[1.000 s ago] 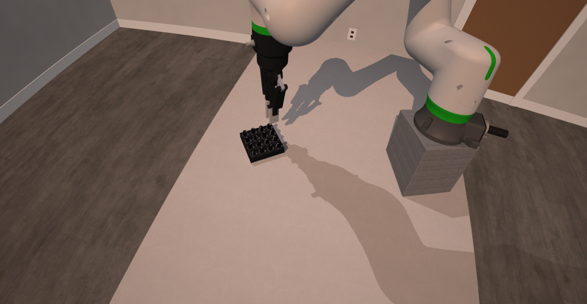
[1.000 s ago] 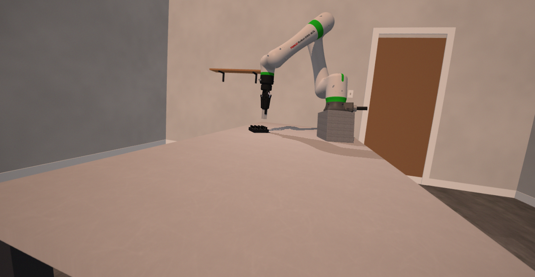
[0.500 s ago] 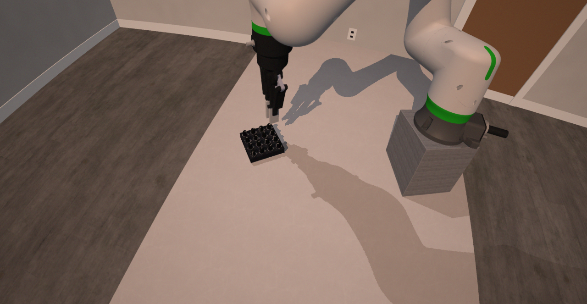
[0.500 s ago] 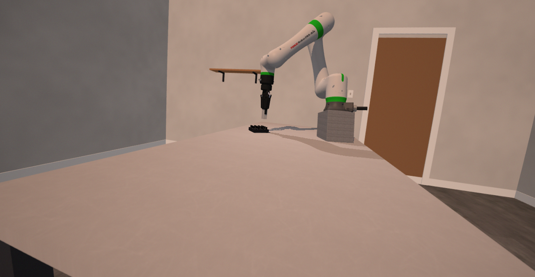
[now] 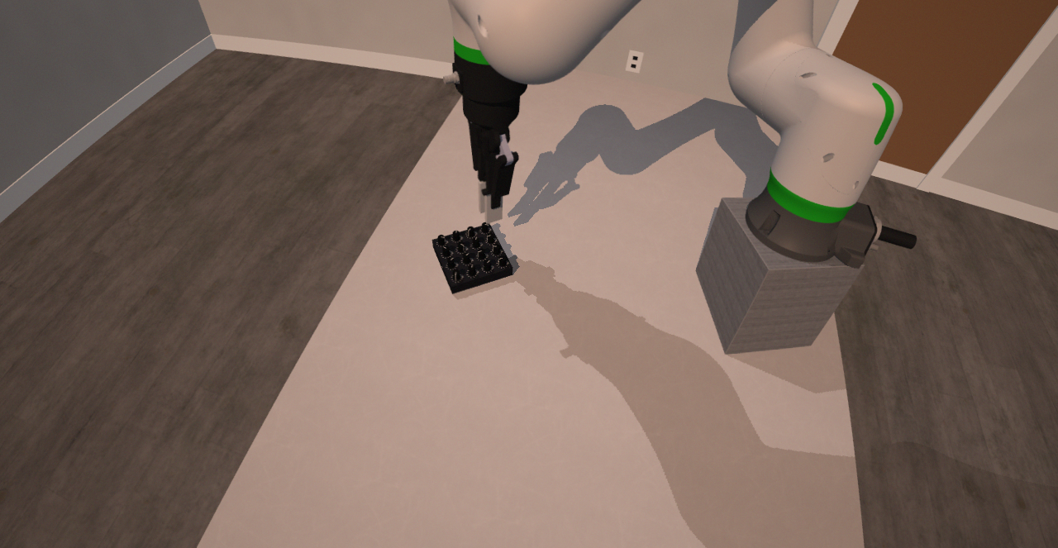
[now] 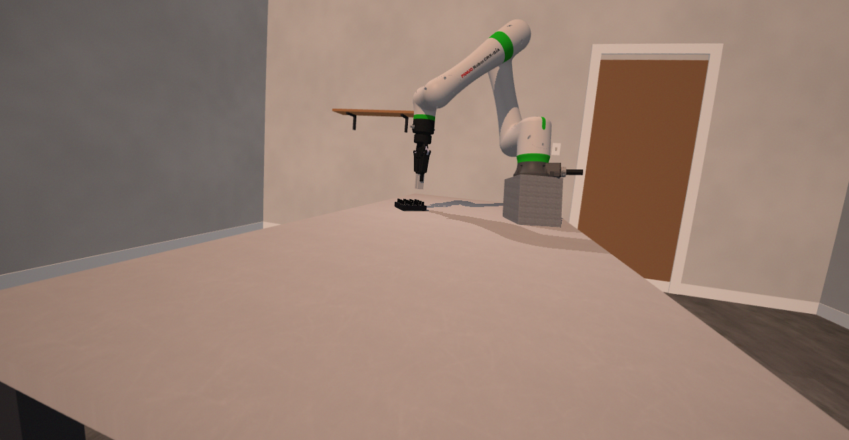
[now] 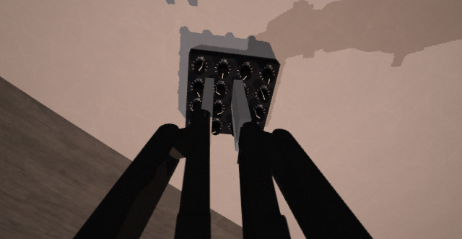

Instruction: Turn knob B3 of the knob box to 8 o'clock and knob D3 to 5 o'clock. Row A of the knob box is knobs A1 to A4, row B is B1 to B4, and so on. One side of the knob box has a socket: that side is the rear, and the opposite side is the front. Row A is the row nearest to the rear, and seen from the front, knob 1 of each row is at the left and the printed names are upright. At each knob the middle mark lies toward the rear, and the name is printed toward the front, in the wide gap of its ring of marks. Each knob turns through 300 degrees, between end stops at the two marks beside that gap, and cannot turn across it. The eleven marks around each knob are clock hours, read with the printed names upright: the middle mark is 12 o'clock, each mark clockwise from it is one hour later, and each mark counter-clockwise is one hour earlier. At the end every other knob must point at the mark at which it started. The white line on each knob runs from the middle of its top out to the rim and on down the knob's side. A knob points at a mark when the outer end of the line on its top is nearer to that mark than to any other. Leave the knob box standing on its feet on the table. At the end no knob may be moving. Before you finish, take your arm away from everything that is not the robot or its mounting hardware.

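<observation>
The black knob box (image 5: 473, 257) stands flat on the table, with rows of small black knobs marked by white lines. It also shows far off in the exterior view (image 6: 410, 204) and below the fingers in the wrist view (image 7: 231, 92). My gripper (image 5: 492, 212) points straight down and hovers clear above the box, near its far edge. Its fingers stand a narrow gap apart with nothing between them. In the wrist view they frame one column of knobs and hide parts of the neighbouring ones. The printed names are too small to read.
The arm's grey pedestal block (image 5: 769, 285) stands on the table to the right of the box. The table's left edge runs close to the box, with wood floor beyond. A wall shelf (image 6: 371, 112) hangs behind the arm.
</observation>
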You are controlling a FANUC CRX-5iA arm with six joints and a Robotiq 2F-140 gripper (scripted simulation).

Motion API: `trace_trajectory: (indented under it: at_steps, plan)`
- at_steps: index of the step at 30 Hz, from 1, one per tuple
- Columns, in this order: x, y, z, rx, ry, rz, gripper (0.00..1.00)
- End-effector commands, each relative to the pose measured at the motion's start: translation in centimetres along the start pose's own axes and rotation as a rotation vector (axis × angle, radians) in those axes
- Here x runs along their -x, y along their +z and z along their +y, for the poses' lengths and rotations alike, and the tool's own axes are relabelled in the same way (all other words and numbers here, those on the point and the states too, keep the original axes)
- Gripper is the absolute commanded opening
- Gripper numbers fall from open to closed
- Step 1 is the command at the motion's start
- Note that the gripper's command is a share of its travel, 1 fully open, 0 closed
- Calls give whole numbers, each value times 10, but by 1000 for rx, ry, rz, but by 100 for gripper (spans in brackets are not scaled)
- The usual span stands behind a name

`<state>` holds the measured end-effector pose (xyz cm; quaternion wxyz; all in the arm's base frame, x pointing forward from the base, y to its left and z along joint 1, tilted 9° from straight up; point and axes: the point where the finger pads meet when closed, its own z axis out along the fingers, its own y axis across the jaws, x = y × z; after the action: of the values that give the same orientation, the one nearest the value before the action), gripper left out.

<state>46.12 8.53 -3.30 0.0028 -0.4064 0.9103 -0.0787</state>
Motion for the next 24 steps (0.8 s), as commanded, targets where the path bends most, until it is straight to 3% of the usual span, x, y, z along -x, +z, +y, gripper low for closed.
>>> trace_trajectory:
  at_steps: [1,24]
  plan:
    - [0,0,0,0,0,0,12]
    - [0,12,0,-1,2,0,12]
